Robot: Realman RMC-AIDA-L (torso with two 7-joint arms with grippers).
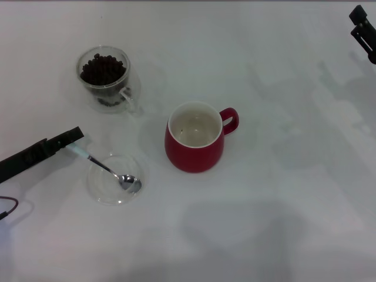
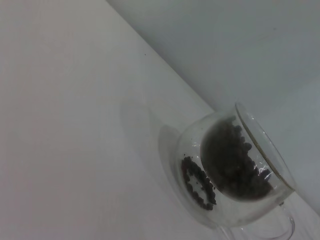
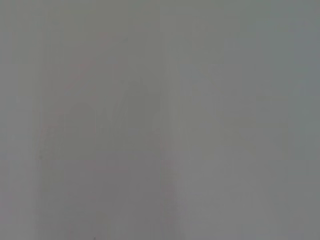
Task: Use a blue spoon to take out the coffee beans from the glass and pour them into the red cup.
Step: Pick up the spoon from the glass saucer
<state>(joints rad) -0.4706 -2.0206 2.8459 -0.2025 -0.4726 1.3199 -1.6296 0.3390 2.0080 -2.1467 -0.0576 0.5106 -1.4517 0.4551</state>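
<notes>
The blue spoon (image 1: 103, 165) lies with its metal bowl in a shallow clear glass dish (image 1: 100, 191) at the front left. My left gripper (image 1: 73, 138) reaches in from the left, and its black fingertips are still open at the end of the spoon's pale handle. The glass (image 1: 106, 82) with coffee beans (image 1: 103, 69) stands at the back left. It also shows in the left wrist view (image 2: 227, 200) with the beans (image 2: 232, 160) heaped inside. The red cup (image 1: 195, 147) stands in the middle, handle to the right, and looks empty inside. My right gripper (image 1: 364, 28) is parked at the far right.
The white table (image 1: 282, 194) stretches to the right and front of the cup. The right wrist view shows only a blank grey surface.
</notes>
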